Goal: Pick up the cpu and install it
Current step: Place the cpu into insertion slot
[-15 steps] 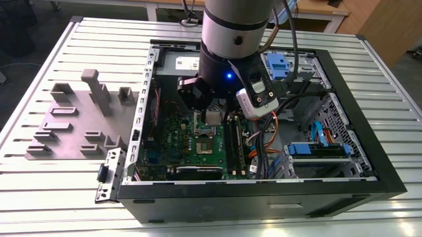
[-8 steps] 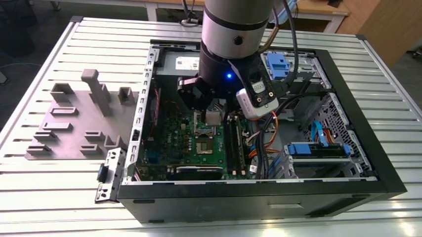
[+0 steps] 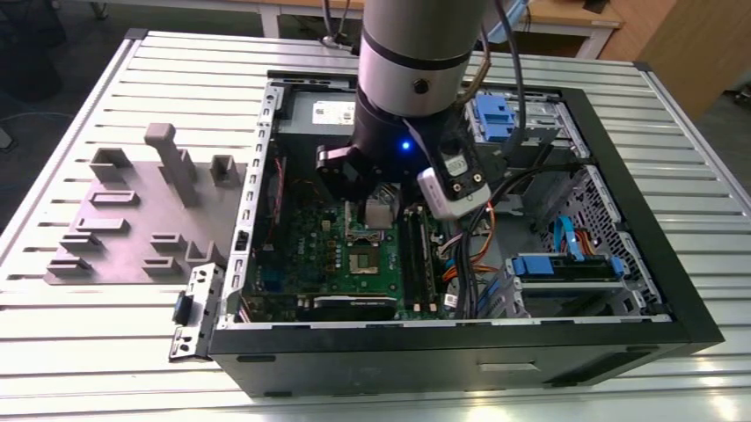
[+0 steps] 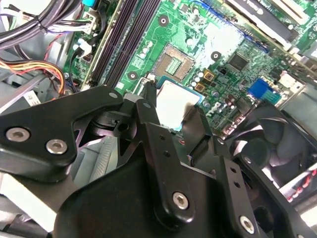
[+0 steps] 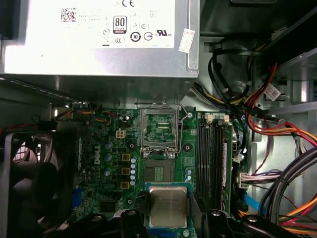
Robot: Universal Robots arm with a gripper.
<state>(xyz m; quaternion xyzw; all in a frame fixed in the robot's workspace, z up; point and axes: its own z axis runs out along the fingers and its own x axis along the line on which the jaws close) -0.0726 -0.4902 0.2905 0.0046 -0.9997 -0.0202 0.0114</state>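
Over the green motherboard (image 5: 106,163), inside the open computer case (image 3: 470,365), the gripper (image 4: 173,111) is closed on the cpu (image 4: 174,99). In the second wrist view its two black fingers (image 4: 151,111) press against opposite edges of the chip, and the dull silver top shows between them, level and facing up. In both wrist views the cpu sits right at the fingertips, clear of the board beneath it.

The socket (image 5: 158,172) lies just beyond the held chip in the first wrist view. It is bare, with its contact field exposed, and the cpu is near it but not over it. Past the socket the shiny metal frame (image 5: 158,130) stands swung open, on the side toward the grey power supply (image 5: 99,39). The dark memory slots (image 5: 213,158) run along one flank of the socket, and a black fan (image 5: 29,183) sits on the other flank of the board.

In the exterior view the arm (image 3: 417,53) reaches straight down into the case from above, its wrist low among the cables. The case rests on a slatted metal table (image 3: 118,352). A grey fixture (image 3: 129,229) of plastic blocks lies on the table beside the case, at the exterior view's left, well apart from the gripper.
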